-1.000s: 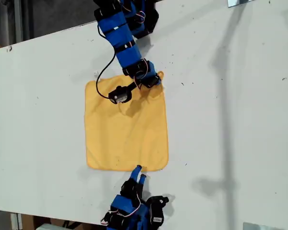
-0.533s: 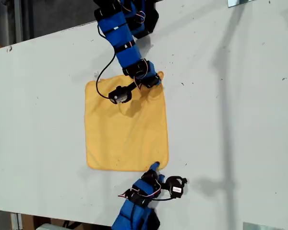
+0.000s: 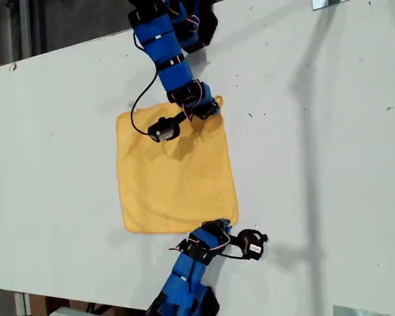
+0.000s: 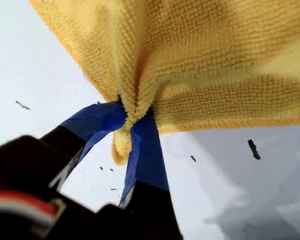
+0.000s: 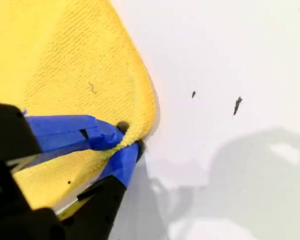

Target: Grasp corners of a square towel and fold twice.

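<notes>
The yellow-orange towel (image 3: 174,174) lies spread on the white table (image 3: 329,164). My first gripper (image 3: 222,226) comes in from the exterior view's top edge. It is shut on the towel's far right corner, and its wrist view shows the cloth (image 4: 205,60) bunched between the blue fingers (image 4: 145,145) and lifted a little. My second gripper (image 3: 209,108) reaches up from the exterior view's bottom. It is shut on the near right corner, and its wrist view shows the hem (image 5: 140,110) pinched at the fingertips (image 5: 122,157). The two corners on the exterior view's left lie flat and untouched.
The table's far edge (image 3: 66,49) slants across the exterior view's upper left, with a dark gap beyond it. Small dark specks (image 3: 250,115) mark the surface beside the towel. Long shadows (image 3: 308,131) cross the table in the exterior view's right half.
My second gripper swung towards the exterior view's right, closed on the near right corner and drew it slightly rightward. The first gripper held still on its corner.
</notes>
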### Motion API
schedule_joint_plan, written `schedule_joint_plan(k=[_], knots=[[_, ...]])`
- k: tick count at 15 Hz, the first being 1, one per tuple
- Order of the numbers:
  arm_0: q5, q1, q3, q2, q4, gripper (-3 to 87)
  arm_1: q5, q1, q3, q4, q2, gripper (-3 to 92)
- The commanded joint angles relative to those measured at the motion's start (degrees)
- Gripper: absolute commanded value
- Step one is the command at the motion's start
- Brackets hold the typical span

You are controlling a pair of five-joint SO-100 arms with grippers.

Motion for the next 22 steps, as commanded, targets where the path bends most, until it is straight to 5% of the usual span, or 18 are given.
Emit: schedule_joint_plan(k=[1, 4, 8, 11, 16, 22], knots=[[6.4, -3.2, -12.8, 0.7, 14.6, -0.3, -0.3, 1.6, -3.4, 4.9, 10.5, -0.1], [15.7, -11.1, -20.4, 6.1, 27.4, -0.3, -3.9, 6.8, -6.7, 13.9, 23.1, -0.1], [32.6, -24.2, -20.5, 20.9, 29.3, -0.3, -13.4, 22.3, -8.2, 16.8, 36.4, -0.1], [45.4, -42.2, -25.8, 23.7, 35.8, -0.3, -21.1, 35.6, -19.5, 17.0, 30.3, -0.1], [63.2, -67.5, -34.2, 20.4, 30.1, -0.3, -33.0, 56.8, -41.7, 8.1, 5.2, -0.1], [72.9, -83.9, -40.1, -7.5, 10.6, -0.3, -36.7, 70.8, -67.0, -7.8, -38.1, -0.1]])
